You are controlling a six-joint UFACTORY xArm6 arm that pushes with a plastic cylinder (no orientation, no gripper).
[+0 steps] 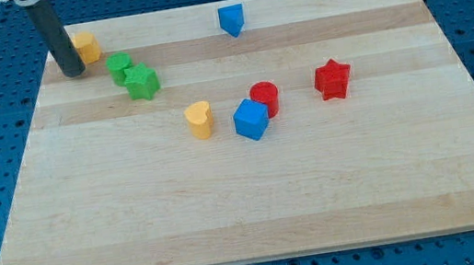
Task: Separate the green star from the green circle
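The green circle (120, 67) and the green star (143, 82) sit touching each other near the view's top left, the star just below and to the right of the circle. My tip (72, 72) rests on the board to the left of the green circle, with a small gap between them. It stands right beside a yellow block (86, 47), just below and to the left of it.
A blue block (231, 19) lies at the view's top centre. A yellow heart (200, 119), a blue cube (252, 119), a red cylinder (265, 98) and a red star (333, 79) sit around the middle. The wooden board (258, 213) ends close to the view's left of my tip.
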